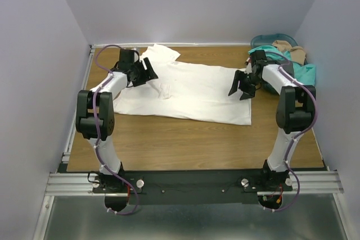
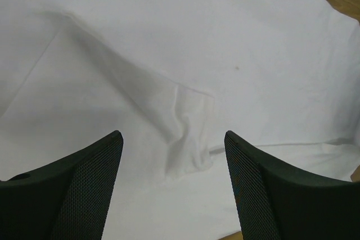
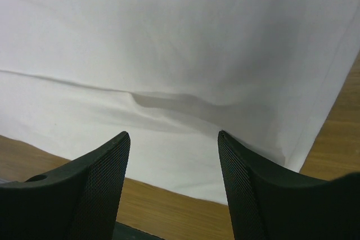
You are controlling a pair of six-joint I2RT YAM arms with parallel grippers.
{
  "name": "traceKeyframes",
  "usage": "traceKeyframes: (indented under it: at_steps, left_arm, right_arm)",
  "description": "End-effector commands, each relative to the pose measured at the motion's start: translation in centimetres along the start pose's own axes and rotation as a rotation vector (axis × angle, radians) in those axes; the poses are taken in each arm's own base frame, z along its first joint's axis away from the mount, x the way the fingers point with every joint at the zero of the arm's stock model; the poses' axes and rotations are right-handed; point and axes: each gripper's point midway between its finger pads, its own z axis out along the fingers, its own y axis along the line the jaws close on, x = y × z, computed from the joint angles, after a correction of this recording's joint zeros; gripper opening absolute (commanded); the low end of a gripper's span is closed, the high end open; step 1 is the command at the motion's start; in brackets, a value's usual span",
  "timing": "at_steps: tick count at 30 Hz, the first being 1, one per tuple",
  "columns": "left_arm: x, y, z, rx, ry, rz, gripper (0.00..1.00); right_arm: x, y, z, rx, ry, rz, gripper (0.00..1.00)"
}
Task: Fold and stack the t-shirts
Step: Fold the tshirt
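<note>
One wooden table (image 1: 169, 144) bears the whole scene. Across its middle the white t-shirt (image 1: 191, 91) lies spread open with some creases, probably so that it can be folded first. At the far right corner the teal basket (image 1: 264, 40) keeps the teal t-shirt (image 1: 306, 74) and the tan t-shirt (image 1: 292, 49) in a heap, waiting. The left gripper (image 1: 147, 71) hangs over the white cloth's left part, the right gripper (image 1: 241, 89) near its right edge. Both have jaws apart and empty, ready to pinch, I think.
</note>
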Motion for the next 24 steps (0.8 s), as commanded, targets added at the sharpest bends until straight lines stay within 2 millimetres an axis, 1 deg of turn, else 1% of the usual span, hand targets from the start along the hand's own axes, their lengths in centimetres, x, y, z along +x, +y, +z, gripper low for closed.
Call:
traceKeyframes:
  at_steps: [1, 2, 4, 5, 6, 8, 9, 11, 12, 13, 14, 16, 17, 20, 21, 22, 23, 24]
  left_arm:
    - [1.7, 2.2, 1.3, -0.059, 0.049, -0.028, 0.81]
    - [2.2, 3.0, 1.5, -0.076, 0.06, -0.042, 0.82]
    - [2.7, 3.9, 1.6, -0.104, 0.067, -0.057, 0.83]
    - [3.3, 4.4, 1.6, -0.115, 0.081, -0.064, 0.83]
    - [3.6, 4.8, 1.5, -0.126, 0.087, -0.068, 0.83]
    - [4.5, 5.7, 1.5, -0.161, 0.104, -0.075, 0.84]
    - [5.6, 6.3, 1.5, -0.18, 0.129, -0.083, 0.84]
    - [6.6, 7.0, 1.2, -0.21, 0.146, -0.092, 0.85]
    - [7.6, 7.7, 1.0, -0.228, 0.168, -0.103, 0.85]
    - [7.9, 7.7, 0.6, -0.233, 0.169, -0.107, 0.85]
    - [9.0, 8.2, 0.3, -0.25, 0.186, -0.123, 0.86]
    - [9.9, 8.4, -0.3, -0.26, 0.197, -0.14, 0.86]
    - [10.0, 8.1, -0.8, -0.255, 0.19, -0.149, 0.86]
    - [11.7, 8.3, -2.3, -0.269, 0.203, -0.18, 0.86]
    - [13.1, 8.9, -2.8, -0.284, 0.224, -0.194, 0.86]
    - [13.7, 8.9, -3.3, -0.288, 0.232, -0.2, 0.86]
    - [14.5, 8.9, -4.1, -0.288, 0.24, -0.213, 0.86]
    - [14.2, 8.6, -4.4, -0.283, 0.227, -0.213, 0.86]
  right_arm:
    - [-0.5, -0.2, 1.5, 0.003, 0.01, -0.029, 0.71]
    - [-0.3, -0.6, 1.9, 0.016, 0.018, -0.021, 0.71]
    - [0.4, -1.6, 2.5, 0.051, 0.034, -0.013, 0.71]
    - [0.5, -1.8, 2.6, 0.063, 0.032, -0.009, 0.71]
    - [0.7, -2.5, 2.8, 0.092, 0.032, -0.005, 0.71]
    - [1.6, -3.4, 3.3, 0.128, 0.048, 0.0, 0.71]
    - [1.7, -3.8, 3.3, 0.142, 0.046, 0.001, 0.71]
    - [2.1, -4.7, 3.4, 0.182, 0.05, 0.002, 0.71]
    - [2.5, -4.9, 3.4, 0.194, 0.056, 0.002, 0.71]
    - [2.7, -5.3, 3.4, 0.211, 0.057, 0.005, 0.71]
    - [3.3, -5.6, 3.4, 0.22, 0.068, 0.01, 0.71]
    - [4.0, -5.9, 3.4, 0.226, 0.082, 0.016, 0.71]
    - [4.3, -5.8, 3.4, 0.22, 0.088, 0.019, 0.71]
    - [5.9, -6.0, 3.4, 0.218, 0.118, 0.037, 0.71]
    - [6.2, -6.1, 3.4, 0.219, 0.121, 0.045, 0.71]
    - [6.9, -6.2, 3.4, 0.22, 0.136, 0.051, 0.71]
    - [7.2, -6.1, 3.3, 0.214, 0.139, 0.056, 0.71]
    - [7.5, -6.0, 3.2, 0.209, 0.144, 0.061, 0.71]
